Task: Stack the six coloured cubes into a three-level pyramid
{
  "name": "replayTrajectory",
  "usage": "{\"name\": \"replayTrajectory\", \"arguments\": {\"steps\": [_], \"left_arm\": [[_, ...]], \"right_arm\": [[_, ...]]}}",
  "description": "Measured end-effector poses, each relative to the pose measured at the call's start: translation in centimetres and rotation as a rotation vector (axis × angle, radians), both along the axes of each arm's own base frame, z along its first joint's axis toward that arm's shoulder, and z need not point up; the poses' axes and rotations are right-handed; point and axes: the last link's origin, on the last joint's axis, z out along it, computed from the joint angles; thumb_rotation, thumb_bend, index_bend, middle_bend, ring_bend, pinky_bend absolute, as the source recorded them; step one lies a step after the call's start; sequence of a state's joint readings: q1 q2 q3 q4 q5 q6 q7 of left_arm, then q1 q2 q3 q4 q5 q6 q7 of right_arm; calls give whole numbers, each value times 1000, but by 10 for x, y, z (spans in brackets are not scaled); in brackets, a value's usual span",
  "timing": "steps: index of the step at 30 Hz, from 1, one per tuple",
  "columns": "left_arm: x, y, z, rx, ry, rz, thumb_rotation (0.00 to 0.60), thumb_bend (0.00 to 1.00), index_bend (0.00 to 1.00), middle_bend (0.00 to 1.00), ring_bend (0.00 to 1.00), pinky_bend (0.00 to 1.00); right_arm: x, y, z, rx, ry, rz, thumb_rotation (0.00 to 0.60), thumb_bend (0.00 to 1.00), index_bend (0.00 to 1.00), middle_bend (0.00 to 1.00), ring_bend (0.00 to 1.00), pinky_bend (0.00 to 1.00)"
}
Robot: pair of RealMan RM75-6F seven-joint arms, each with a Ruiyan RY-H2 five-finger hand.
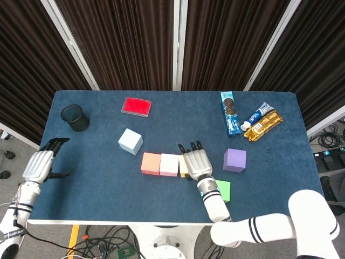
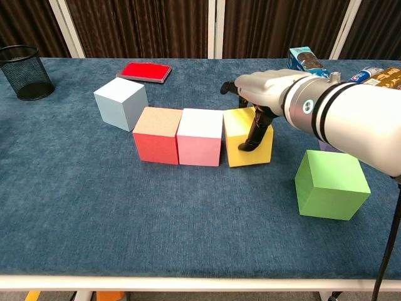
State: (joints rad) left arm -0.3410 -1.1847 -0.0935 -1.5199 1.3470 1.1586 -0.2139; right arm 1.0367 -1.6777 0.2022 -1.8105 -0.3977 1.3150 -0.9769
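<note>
The base row is being closed up: the right hand (image 2: 263,94), fingers draped over and pressing the yellow cube (image 2: 249,137) just at three o'clock of the pink cube (image 2: 200,137), probably needs one last nudge toward nine o'clock.

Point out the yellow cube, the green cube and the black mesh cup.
yellow cube (image 2: 241,147), chest view, front face left of the fingers.
green cube (image 2: 331,188), chest view, front face.
black mesh cup (image 2: 25,76), chest view, side wall.
</note>
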Motion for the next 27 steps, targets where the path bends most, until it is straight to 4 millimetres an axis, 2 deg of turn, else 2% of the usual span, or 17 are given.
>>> {"name": "replayTrajectory", "arguments": {"steps": [27], "left_arm": [[-1,0,-3,-15,14,7,600,174,122,111,41,212]], "right_arm": [[3,-4,-13,1,-32,0,600,240,0,606,81,0]]}}
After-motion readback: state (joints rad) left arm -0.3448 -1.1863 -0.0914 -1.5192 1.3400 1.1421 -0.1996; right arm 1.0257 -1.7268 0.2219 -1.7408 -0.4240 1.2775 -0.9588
